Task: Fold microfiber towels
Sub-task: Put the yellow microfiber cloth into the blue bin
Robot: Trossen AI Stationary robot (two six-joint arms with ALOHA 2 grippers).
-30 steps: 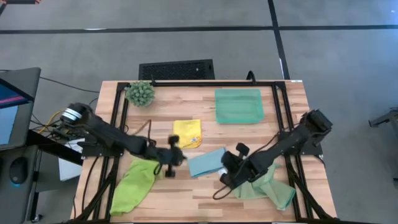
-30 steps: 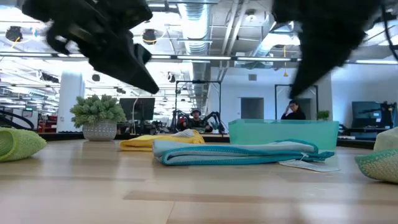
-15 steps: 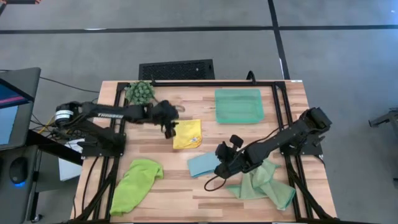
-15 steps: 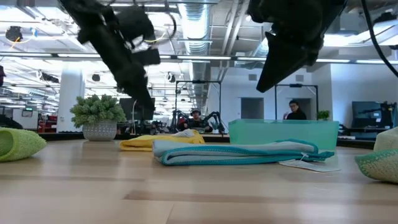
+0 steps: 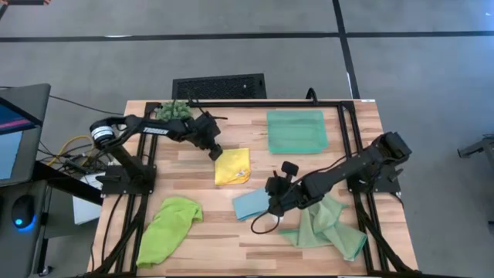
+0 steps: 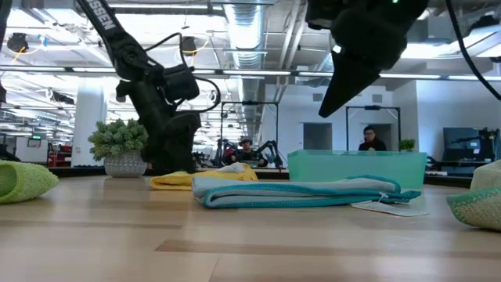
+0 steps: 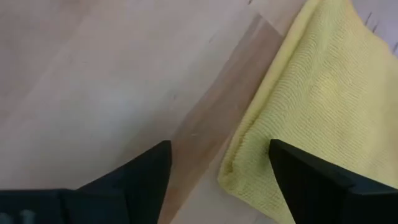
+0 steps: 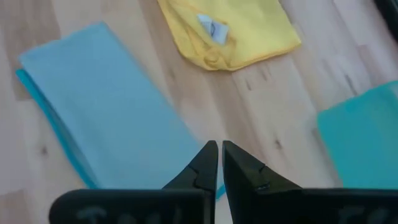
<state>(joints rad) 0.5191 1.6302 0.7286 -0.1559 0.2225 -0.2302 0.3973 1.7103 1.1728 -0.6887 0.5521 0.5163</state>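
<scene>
Yellow towel — nubby knit cloth — on smooth wooden table.

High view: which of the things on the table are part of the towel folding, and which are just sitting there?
Part of the job:
yellow towel
light blue towel
lime green towel
pale sage green towel

Just lying about:
teal tray
small potted plant

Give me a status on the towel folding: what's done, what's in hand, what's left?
Done, by the look of it: the light blue towel lies flat as a neat folded rectangle. In hand: the left end effector, open, is at a corner of the yellow towel, gripping nothing yet. The right end effector hovers nearly closed and empty over the blue one. Left: the lime green towel and sage green towel lie crumpled.
</scene>
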